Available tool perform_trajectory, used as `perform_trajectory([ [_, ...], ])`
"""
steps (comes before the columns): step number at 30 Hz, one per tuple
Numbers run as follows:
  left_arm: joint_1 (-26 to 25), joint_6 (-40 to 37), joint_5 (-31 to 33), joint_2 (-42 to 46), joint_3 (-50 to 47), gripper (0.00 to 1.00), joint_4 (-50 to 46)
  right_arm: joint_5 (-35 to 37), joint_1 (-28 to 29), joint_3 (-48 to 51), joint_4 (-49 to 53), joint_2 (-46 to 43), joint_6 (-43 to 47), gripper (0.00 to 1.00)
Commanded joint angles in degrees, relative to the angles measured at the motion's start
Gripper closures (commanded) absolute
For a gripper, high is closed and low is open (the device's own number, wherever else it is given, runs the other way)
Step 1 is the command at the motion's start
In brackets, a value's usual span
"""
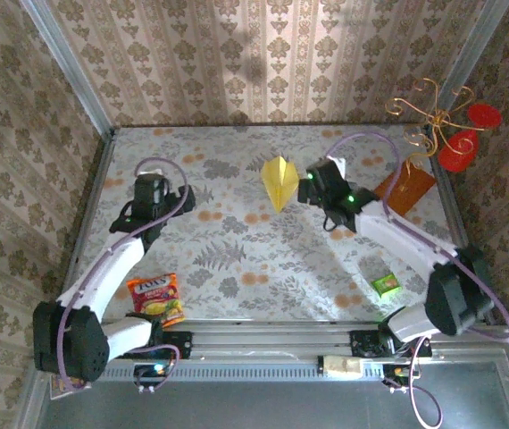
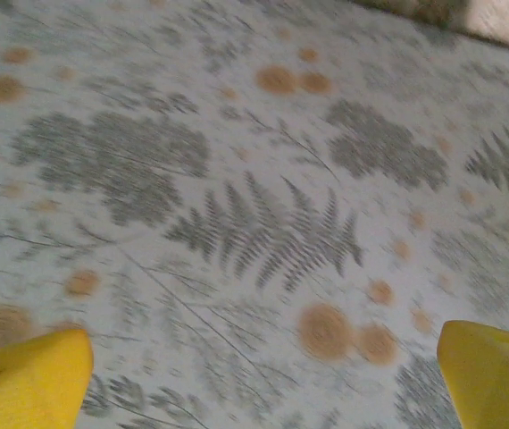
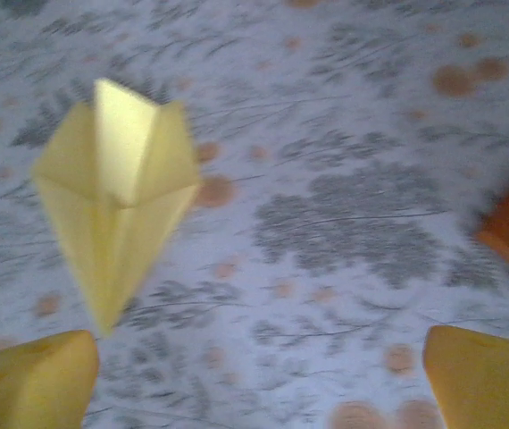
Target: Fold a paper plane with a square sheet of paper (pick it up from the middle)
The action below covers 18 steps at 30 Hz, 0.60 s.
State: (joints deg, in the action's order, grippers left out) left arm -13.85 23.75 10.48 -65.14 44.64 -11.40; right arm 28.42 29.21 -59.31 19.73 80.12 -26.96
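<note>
The left arm is reaching up the left side of the floral table point(image 1: 237, 259), with the left gripper point(image 1: 152, 189) hanging over bare surface, fingers spread wide and holding nothing. The right arm is stretching inward. The right gripper point(image 1: 313, 185) is sitting just beside the paper plane point(image 1: 278, 181) with its fingers wide and, as far as the blurred wrist view shows, clear of it. The plane is lying toward the far edge, with patterned wallpaper point(image 1: 263, 54) rising behind it.

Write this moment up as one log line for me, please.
paper plane: folded, lying on table | right jaws: open, empty, next to plane, not touching | left jaws: open, empty, over table
</note>
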Motion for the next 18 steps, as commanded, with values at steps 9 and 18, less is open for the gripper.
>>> perform_trajectory([
  [9,4.21,-17.93,21.17,8.12,-19.29,0.0,29.05,23.33,-9.26,25.22,-20.52,-20.85,12.09,0.0],
  [18,13.7,-19.7,12.39,-3.53,-27.68,0.0,50.53,3.08,-24.5,38.13,-43.37,-17.41,18.54,0.0],
])
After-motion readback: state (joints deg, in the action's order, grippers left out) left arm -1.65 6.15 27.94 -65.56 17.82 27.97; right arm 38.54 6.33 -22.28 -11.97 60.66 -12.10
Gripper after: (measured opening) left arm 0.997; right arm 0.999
